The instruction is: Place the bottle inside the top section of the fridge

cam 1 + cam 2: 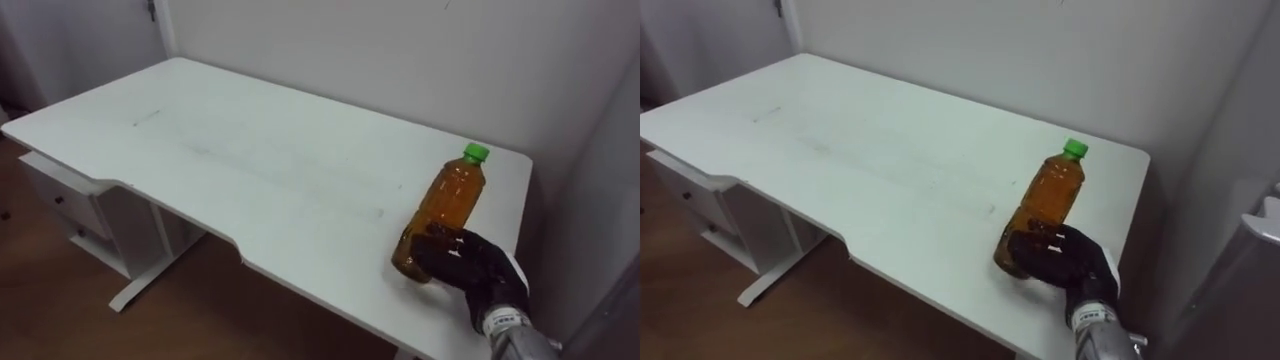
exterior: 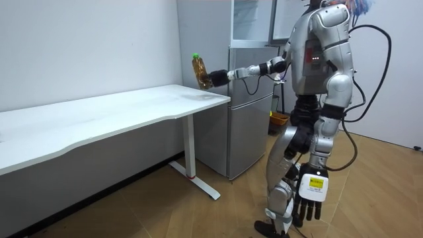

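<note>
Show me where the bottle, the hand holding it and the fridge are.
bottle [image 1: 455, 195]: left eye view, on its amber body.
right hand [image 1: 476, 268]: left eye view, on the back of the dark hand.
fridge [image 2: 250, 135]: room view, on its grey front.

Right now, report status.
Right hand fingers shut on amber plastic bottle with green cap, held above white table. Left hand open, at side. Nothing seen between it and grey fridge.
</note>
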You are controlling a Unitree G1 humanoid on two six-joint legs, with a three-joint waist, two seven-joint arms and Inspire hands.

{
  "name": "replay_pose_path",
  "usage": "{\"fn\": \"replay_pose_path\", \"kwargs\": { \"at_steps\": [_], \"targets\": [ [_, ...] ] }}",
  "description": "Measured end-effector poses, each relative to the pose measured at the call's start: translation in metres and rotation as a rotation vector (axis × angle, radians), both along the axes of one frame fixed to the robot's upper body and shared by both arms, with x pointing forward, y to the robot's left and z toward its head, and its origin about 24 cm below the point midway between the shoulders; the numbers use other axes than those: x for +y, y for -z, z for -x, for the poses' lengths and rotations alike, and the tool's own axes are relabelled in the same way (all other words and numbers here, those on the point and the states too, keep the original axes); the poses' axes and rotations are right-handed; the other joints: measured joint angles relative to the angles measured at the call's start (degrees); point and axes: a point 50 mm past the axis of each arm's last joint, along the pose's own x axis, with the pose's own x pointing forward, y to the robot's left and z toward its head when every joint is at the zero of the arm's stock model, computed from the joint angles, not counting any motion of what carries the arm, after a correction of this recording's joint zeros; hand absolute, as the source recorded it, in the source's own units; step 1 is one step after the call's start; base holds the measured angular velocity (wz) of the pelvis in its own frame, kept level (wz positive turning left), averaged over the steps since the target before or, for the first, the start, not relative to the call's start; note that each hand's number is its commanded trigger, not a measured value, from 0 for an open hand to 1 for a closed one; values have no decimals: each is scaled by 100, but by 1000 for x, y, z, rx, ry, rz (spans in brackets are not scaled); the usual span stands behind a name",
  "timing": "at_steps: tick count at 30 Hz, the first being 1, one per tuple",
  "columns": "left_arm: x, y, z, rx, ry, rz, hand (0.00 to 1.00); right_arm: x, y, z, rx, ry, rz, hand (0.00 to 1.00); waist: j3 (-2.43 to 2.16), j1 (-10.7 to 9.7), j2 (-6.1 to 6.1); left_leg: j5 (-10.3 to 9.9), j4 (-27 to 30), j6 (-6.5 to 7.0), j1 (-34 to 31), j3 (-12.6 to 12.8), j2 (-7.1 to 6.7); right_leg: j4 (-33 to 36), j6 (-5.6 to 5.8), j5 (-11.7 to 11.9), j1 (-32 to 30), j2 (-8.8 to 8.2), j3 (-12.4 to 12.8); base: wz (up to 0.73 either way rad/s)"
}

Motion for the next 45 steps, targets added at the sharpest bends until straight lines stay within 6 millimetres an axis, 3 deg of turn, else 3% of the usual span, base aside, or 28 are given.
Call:
{"fn": "replay_pose_path", "kwargs": {
  "at_steps": [4,10,13,21,27,29,33,34,36,45],
  "targets": [
    [1,0,5,15,8,-11,0,11,-25,10,-124,-72,1,100,-15,-20,-14,-31,-69,5,219,121,40,-49,4,21,147,38,152,-17],
    [3,0,8,24,-2,-22,0,19,-35,24,-191,-134,-7,100,-92,-73,79,-87,-192,11,661,249,67,-217,33,44,535,80,331,-13],
    [4,-1,12,29,-24,-26,0,22,-41,26,-220,-143,-2,100,-106,-168,76,-87,-234,12,771,275,69,-258,43,37,600,89,377,-7],
    [11,-3,12,40,27,-68,0,27,-74,35,-379,-198,93,100,-96,-466,113,-121,-225,29,869,369,88,-294,61,74,707,108,449,-4],
    [12,-3,14,47,29,-77,0,17,-101,54,-514,-174,160,100,-92,-532,157,-239,-229,41,968,500,124,-285,72,83,778,110,485,-13],
    [12,-3,14,47,29,-76,0,13,-110,57,-557,-157,162,100,-94,-636,161,-251,-229,45,974,512,126,-284,74,85,780,114,497,-4],
    [12,-3,17,53,28,-75,0,6,-115,58,-575,-124,158,100,-106,-677,197,-256,-300,48,1069,584,135,-286,79,88,819,149,602,-11],
    [12,-3,19,57,27,-75,0,4,-116,58,-578,-117,165,100,-117,-790,204,-257,-320,49,1106,586,133,-286,83,90,838,154,638,0],
    [12,-3,21,59,24,-75,0,-2,-120,59,-588,-104,184,100,-130,-827,220,-263,-325,51,1127,585,133,-283,86,89,853,166,706,0],
    [16,-4,30,71,-17,-78,0,-21,-137,78,-673,-35,199,100,-149,-1098,152,-329,-353,29,1334,779,199,-296,85,89,961,196,974,-11]
  ]
}}
